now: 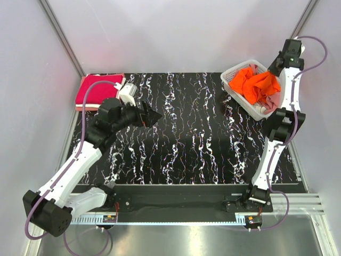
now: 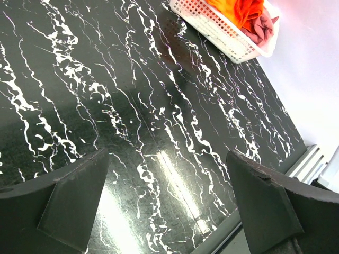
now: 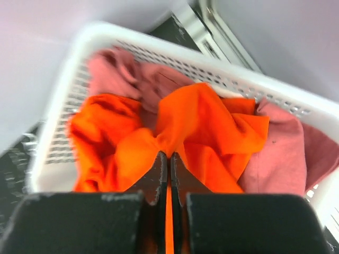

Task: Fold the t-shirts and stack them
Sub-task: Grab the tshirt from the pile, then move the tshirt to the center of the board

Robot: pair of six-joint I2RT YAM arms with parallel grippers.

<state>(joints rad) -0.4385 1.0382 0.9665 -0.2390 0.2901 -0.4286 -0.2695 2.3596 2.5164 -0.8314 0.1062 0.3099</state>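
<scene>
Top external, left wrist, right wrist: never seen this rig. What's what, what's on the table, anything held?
The left arm and right arm are robot arms, each ending in two fingers. The top view looks down from behind them; each wrist view looks along one arm's own fingers. On the black marbled table there is a white lattice basket far right and a folded crimson t-shirt far left. The left fingers are wide open over bare table, holding nothing. The right fingers are shut on the orange t-shirt inside the basket, with dusty-rose shirts beside it.
</scene>
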